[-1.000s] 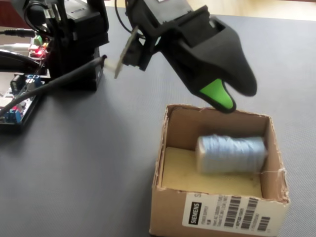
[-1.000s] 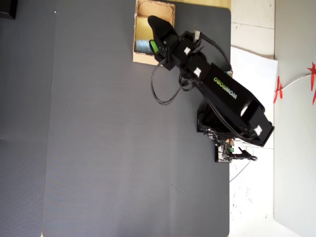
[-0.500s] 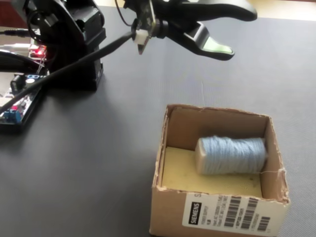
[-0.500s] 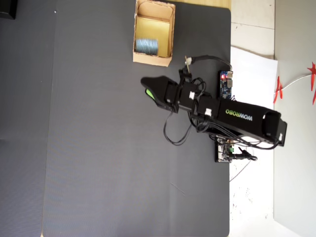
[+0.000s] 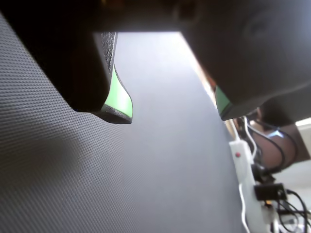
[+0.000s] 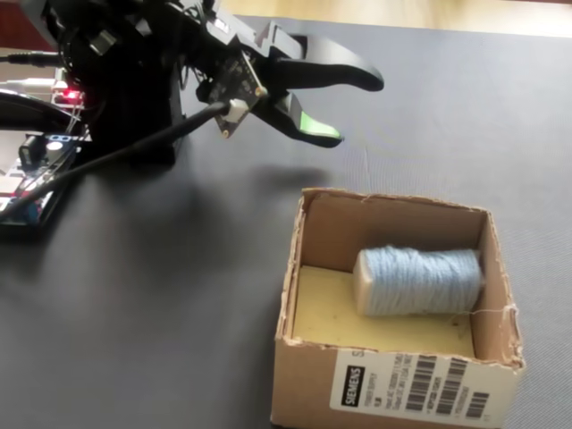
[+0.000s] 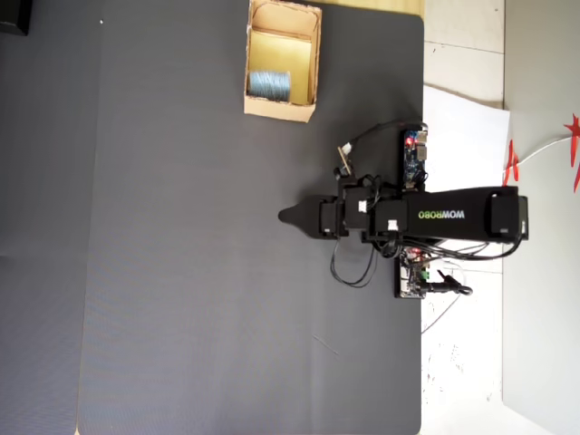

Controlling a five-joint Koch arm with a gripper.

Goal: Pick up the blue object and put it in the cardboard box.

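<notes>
- Your gripper (image 6: 353,112) is hanging above the dark mat (image 6: 179,295) with its fingers spread apart, holding nothing
- The blue object (image 6: 418,281) is lying on its side inside the cardboard box (image 6: 393,384)
- You are seeing the box well apart from the gripper in the overhead view

The blue object (image 6: 418,281) lies in the cardboard box (image 6: 308,357), well apart from the end effector (image 6: 351,106).

Mat: you have a dark grey textured mat (image 7: 199,272) covering the work surface.
Table edge: pale wood shows beyond the mat (image 6: 402,13).
Floor: light surface to the overhead view's right, with white paper (image 7: 462,118).
Light: soft, even daylight.
</notes>
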